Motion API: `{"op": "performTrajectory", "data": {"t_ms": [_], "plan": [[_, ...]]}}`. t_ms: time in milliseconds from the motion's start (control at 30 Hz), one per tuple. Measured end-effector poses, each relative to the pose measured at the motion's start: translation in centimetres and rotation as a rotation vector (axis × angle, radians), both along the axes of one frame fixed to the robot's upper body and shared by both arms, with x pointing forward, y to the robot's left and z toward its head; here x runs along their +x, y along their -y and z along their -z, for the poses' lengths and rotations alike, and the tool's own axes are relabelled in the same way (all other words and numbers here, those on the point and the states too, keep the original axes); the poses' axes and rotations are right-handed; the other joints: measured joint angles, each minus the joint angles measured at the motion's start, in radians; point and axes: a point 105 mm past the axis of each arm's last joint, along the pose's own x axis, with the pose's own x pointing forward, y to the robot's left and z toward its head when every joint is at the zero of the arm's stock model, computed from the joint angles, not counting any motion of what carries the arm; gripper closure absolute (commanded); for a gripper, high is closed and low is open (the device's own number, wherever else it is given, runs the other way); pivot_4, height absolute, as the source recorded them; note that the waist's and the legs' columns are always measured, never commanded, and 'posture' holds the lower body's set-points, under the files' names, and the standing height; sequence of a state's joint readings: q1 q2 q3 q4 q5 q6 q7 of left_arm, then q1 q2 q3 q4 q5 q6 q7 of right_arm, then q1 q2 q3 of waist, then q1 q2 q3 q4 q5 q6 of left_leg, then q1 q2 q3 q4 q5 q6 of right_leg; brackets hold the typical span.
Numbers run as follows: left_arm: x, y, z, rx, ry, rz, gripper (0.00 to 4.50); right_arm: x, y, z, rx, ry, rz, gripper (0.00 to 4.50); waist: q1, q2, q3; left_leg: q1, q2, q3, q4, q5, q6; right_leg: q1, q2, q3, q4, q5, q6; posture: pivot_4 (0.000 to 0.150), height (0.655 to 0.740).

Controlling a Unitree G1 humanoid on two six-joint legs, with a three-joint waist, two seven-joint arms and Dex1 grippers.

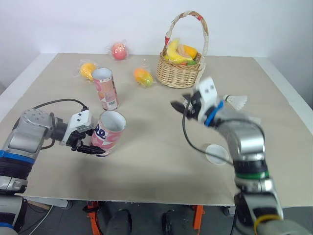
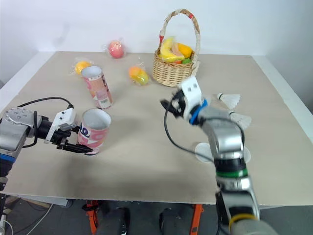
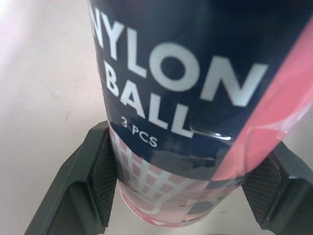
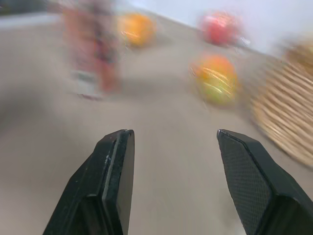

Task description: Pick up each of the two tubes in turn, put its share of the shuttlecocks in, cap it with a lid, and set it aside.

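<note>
The pink-and-navy cardboard tube (image 1: 110,131) is clamped near its base by the left gripper (image 1: 94,142) at lower left, mouth tilted upward, presumably for loading. The right gripper (image 4: 174,142) is held open and empty at centre, near the white feathered shuttlecocks (image 2: 229,100).

Left arm (image 1: 28,131): rounded silver-grey shell, blue band lower down, white block at wrist. Thin black left cable (image 1: 58,101) arcs over it.
Right arm (image 1: 243,142): same silver shell; blue ring at wrist, green band, then yellow band. Black right cable (image 1: 188,138) hangs in a loop.
Left gripper (image 3: 186,196), right gripper (image 4: 173,178): black, fingers (image 4: 113,182) faced with cross-hatched pads.
</note>
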State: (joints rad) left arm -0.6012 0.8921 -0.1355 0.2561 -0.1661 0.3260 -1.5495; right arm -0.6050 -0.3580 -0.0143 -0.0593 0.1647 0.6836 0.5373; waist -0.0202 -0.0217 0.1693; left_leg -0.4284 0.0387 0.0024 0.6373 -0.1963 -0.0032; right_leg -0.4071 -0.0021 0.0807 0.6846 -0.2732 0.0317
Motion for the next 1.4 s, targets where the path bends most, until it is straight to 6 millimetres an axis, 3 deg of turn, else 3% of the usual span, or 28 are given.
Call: {"op": "performTrajectory", "data": {"t_ms": [33, 67, 300, 467, 800, 967, 1133, 1167, 1233, 1400], "plan": [[0.0, -0.1, 0.0, 0.002, -0.003, -0.003, 1.37, -0.2, 0.9, 3.0, -0.009, -0.076, 0.110, 1.58, -0.003, 0.003, 0.000, -0.001, -0.002, 0.001, 0.000, 0.000, 0.000, -0.002, -0.001, 0.001, 0.000, 0.001, 0.001, 0.150, 0.7400], [0.0, -0.1, 0.0, 0.004, -0.004, -0.004, 1.37, -0.2, 0.8, 3.6, -0.009, -0.090, 0.134, 1.58, -0.004, 0.004, 0.001, -0.002, -0.002, 0.001, 0.000, 0.000, 0.000, -0.002, -0.001, 0.002, 0.000, 0.001, 0.001, 0.150, 0.7400], [0.0, -0.1, 0.0, 0.007, -0.004, -0.005, 1.37, 1.3, 0.0, 2.3, -0.029, -0.014, 0.232, 1.58, -0.012, 0.005, 0.001, -0.001, -0.002, -0.001, 0.002, 0.001, 0.000, 0.001, -0.001, 0.000, 0.000, 0.002, 0.003, 0.150, 0.7400], [-0.1, -0.1, -0.1, 0.007, -0.007, -0.001, 1.37, 2.9, 1.0, 4.2, -0.065, -0.043, 0.305, 1.58, -0.013, 0.005, 0.001, -0.001, -0.003, -0.001, 0.001, 0.001, 0.000, 0.000, -0.002, 0.000, 0.000, 0.001, 0.003, 0.150, 0.7400], [-0.2, 0.0, -0.1, 0.008, -0.006, -0.008, 1.37, 5.5, -1.5, 4.1, -0.054, -0.028, 0.285, 1.58, -0.014, 0.005, 0.001, -0.001, -0.003, -0.002, 0.001, 0.002, 0.000, 0.000, -0.002, 0.000, 0.000, 0.001, 0.003, 0.150, 0.7400], [-0.3, -0.1, -0.2, 0.000, -0.005, -0.020, 1.37, 6.8, -1.3, 4.5, -0.126, 0.002, 0.337, 1.58, -0.016, 0.005, 0.001, -0.001, -0.004, -0.002, 0.001, 0.002, 0.000, 0.000, -0.003, 0.000, 0.000, 0.001, 0.003, 0.150, 0.7400], [-0.6, -0.2, -0.1, -0.002, -0.005, -0.030, 1.37, 7.7, -0.7, 4.7, -0.172, 0.050, 0.391, 2.89, -0.020, 0.005, 0.001, -0.001, -0.004, -0.002, 0.001, 0.002, 0.000, 0.000, -0.003, 0.000, 0.000, 0.001, 0.003, 0.150, 0.7400], [-0.6, -0.2, 0.0, -0.002, -0.004, -0.032, 1.37, 7.7, -0.6, 4.6, -0.174, 0.058, 0.392, 3.59, -0.021, 0.005, 0.001, -0.001, -0.004, -0.002, 0.001, 0.002, 0.000, 0.000, -0.003, 0.000, 0.000, 0.001, 0.003, 0.150, 0.7400], [-0.6, -0.2, -0.1, -0.005, -0.007, -0.039, 1.37, 7.8, -0.7, 4.6, -0.174, 0.066, 0.389, 4.44, -0.022, 0.005, 0.001, -0.001, -0.004, -0.002, 0.001, 0.002, 0.000, 0.000, -0.003, 0.000, 0.000, 0.001, 0.003, 0.150, 0.7400], [-0.6, -0.2, 0.0, -0.006, -0.004, -0.044, 1.37, 7.5, -2.1, 3.7, -0.104, 0.083, 0.317, 4.44, -0.023, 0.005, 0.001, -0.001, -0.004, -0.002, 0.001, 0.002, -0.001, 0.000, -0.003, -0.001, 0.000, 0.001, 0.003, 0.150, 0.7400]]}}
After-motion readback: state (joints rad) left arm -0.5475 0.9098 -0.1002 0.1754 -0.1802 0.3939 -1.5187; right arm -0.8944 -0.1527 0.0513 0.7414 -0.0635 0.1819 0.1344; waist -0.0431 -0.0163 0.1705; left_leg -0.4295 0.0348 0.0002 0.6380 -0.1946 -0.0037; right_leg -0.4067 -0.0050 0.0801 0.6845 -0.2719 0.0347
